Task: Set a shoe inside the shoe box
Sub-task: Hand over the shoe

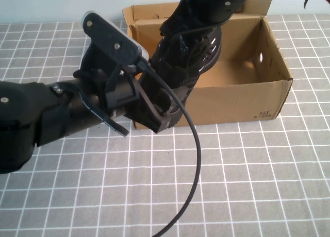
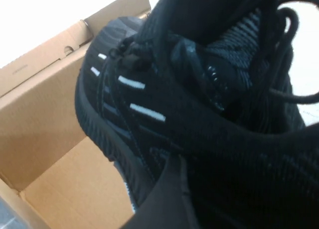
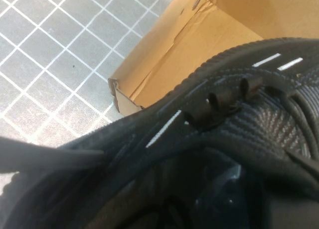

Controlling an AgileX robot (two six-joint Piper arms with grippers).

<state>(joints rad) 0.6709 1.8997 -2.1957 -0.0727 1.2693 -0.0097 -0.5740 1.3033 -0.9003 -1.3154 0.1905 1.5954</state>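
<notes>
- The black mesh sneaker [image 1: 188, 51] hangs tilted over the near-left corner of the open shoe box [image 1: 234, 100], its sole facing down and its toe above the box interior.
- The left gripper [image 1: 165, 111] is at the box's near-left corner, just below the sneaker; its fingers stand wide apart, and the left wrist view shows one dark finger [image 2: 167, 199] against the shoe's side.
- The right gripper is hidden in the high view, where only its arm [image 1: 216, 5] descends onto the shoe from the box's far side. Its fingers are together; whether they pinch the shoe cannot be told.
- The left wrist view shows the sneaker's white dash marks [image 2: 144, 111] and laces [image 2: 284, 25] above the box's bare floor [image 2: 75, 189].
- The right wrist view shows the lace loops [image 3: 229, 99] beside the box's corner edge [image 3: 122, 97].
- The box's right half lies open, flaps upright, a round hole [image 1: 261, 56] in its right wall.
- Checked tablecloth [image 1: 247, 185] surrounds the box; a black cable [image 1: 195, 159] curves in front of it.
</notes>
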